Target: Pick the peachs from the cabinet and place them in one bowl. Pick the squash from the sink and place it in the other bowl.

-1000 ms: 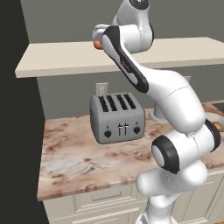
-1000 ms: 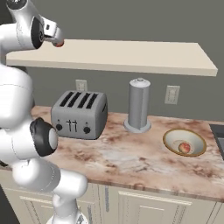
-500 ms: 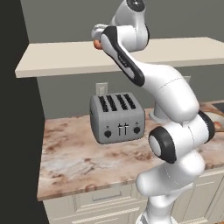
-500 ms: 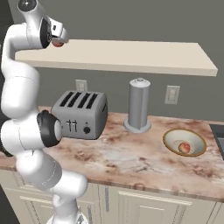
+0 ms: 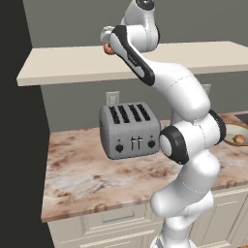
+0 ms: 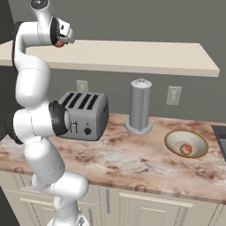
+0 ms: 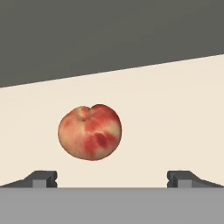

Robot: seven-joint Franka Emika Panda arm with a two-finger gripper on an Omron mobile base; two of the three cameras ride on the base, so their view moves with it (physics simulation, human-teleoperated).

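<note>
Marbled brown counter (image 6: pixel 132 154) runs across the lower half of both base views, with white drawer fronts (image 6: pixel 145 207) under it and a dark grey wall behind. Above it, in the upper part of each frame, hangs the wide beige cabinet (image 6: pixel 145 55), a flat slab like a shelf.

On that slab lies a peach (image 7: pixel 90 132), red-orange with yellowish patches; in the hand view it sits left of centre on the beige surface. The gripper (image 7: pixel 111 177) is spread wide, its two dark fingertips (image 7: pixel 43 178) far apart at the bottom of that view, and the peach lies beyond them, touching neither. In the left base view the same peach (image 5: pixel 109 49) peeks out beside the hand near the top centre; in the right base view it shows at the upper left (image 6: pixel 58 43), just under the hand.

A grey four-slot toaster (image 6: pixel 86 115) stands on the counter left of centre in the right base view, a tall grey canister (image 6: pixel 140 106) beside it. Toward the right of that frame sits the bowl (image 6: pixel 186 143), cream inside with a golden-brown rim, holding the second peach (image 6: pixel 187 149). A dark edge of the sink (image 6: pixel 220 139) shows at the far right.
</note>
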